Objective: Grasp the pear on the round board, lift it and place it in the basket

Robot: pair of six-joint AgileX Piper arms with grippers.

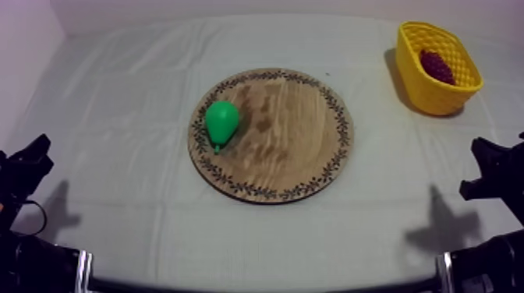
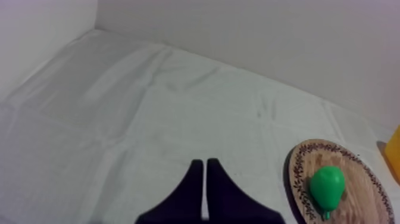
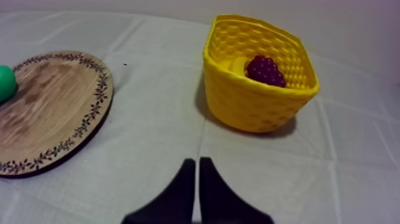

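Note:
A green pear (image 1: 221, 122) lies on the left part of the round wooden board (image 1: 288, 144) in the middle of the table. The yellow basket (image 1: 456, 86) stands at the far right with a bunch of dark red grapes (image 1: 437, 66) in it. My left gripper (image 1: 35, 156) sits low at the left edge, far from the pear. In the left wrist view its fingers (image 2: 204, 170) lie together over bare cloth, with the pear (image 2: 327, 186) on the board (image 2: 360, 179) off to one side. My right gripper (image 3: 196, 164) is shut too, short of the basket (image 3: 256, 104).
In the right wrist view the grapes (image 3: 265, 70) rest against the basket's far wall, beside a yellow shape I cannot identify. The board (image 3: 53, 107) and an edge of the pear (image 3: 5, 82) lie across from the basket. White walls close the table's far side.

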